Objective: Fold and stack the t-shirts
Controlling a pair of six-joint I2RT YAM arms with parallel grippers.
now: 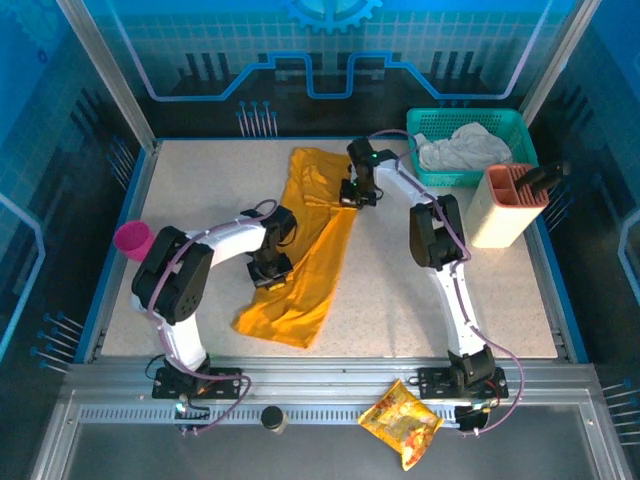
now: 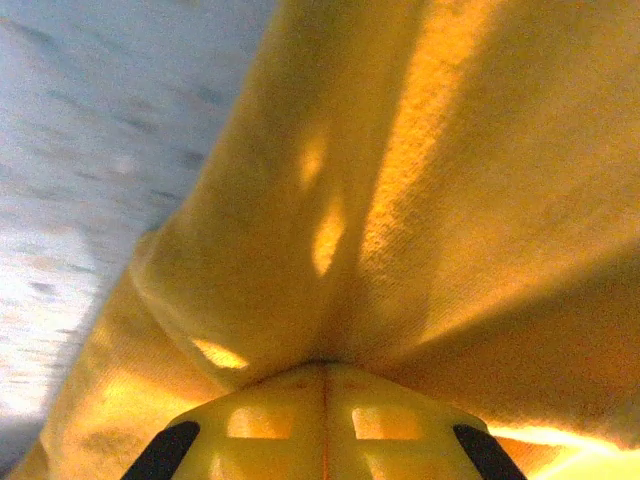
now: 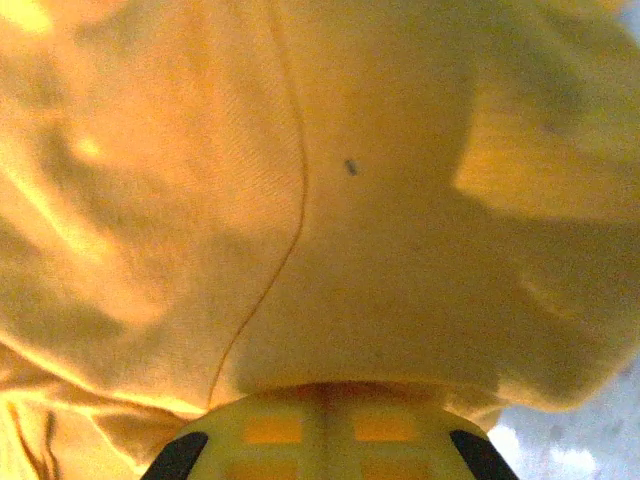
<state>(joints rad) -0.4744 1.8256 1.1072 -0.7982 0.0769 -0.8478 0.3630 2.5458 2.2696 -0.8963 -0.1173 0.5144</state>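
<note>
Gripping: left gripper [image 1: 270,270] and right gripper [image 1: 352,196], both clenched on soft plain orange-yellow cloth t-shirt [image 1: 310,275], bunched just ahead of their fingertips.

The top external camera sits high above and behind the white left arm [image 1: 215,242] and white right arm [image 1: 456,300]. It looks steeply down, with the arm bases at its bottom edge and the whole pale speckled surface [image 1: 390,300] running away from it. The left wrist camera sits just behind its own jaws and faces forward along them. It is very close to the soft, plain orange-yellow cloth t-shirt [image 2: 420,200], with a strip of surface at its left. The right wrist camera faces the same way along its jaws, equally close. All three views share that t-shirt, which the overhead view sees from afar.
</note>
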